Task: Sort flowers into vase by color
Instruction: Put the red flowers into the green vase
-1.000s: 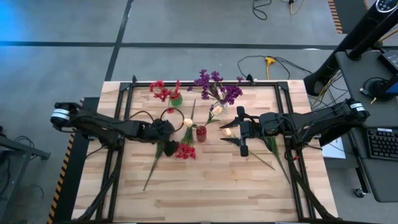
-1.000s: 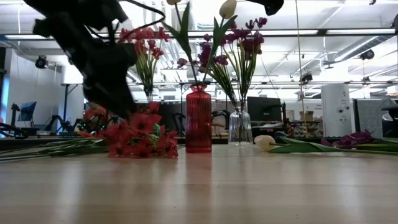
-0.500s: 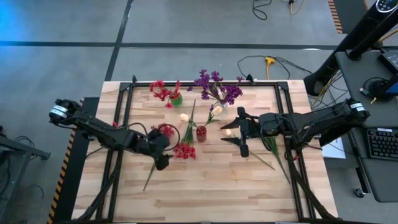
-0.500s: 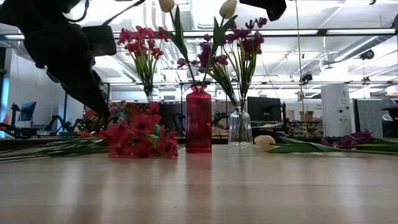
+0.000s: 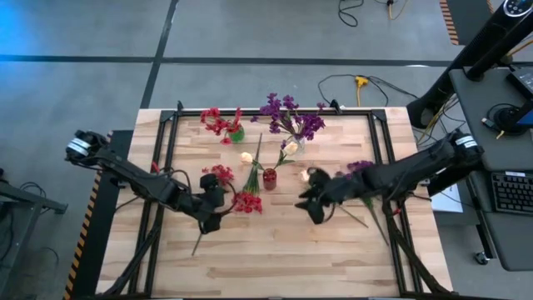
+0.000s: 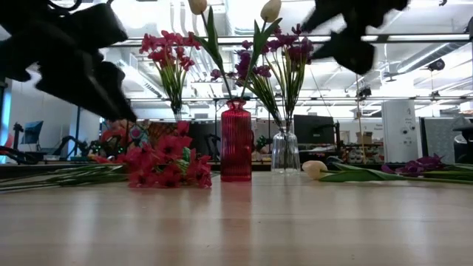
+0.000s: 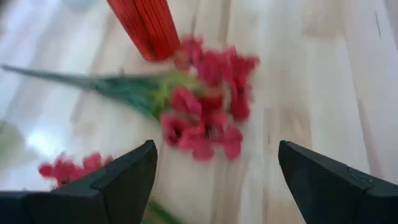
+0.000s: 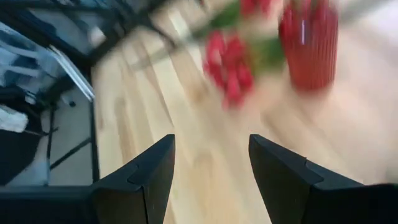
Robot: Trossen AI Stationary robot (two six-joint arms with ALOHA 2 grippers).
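Red flowers (image 7: pixel 208 102) before left end effector (image 7: pixel 214 177).

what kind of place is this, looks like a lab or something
Probably a robotics lab or open workshop. The light wooden table stands on a grey concrete floor marked with dark tape lines, loose cables trail behind it, and the low view shows computer monitors under ceiling strip lights.

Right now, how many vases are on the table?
3. A red vase stands mid-table, a clear glass vase stands behind it toward the far edge holding purple flowers, and a green vase stands far left holding red flowers. Others may be hidden.
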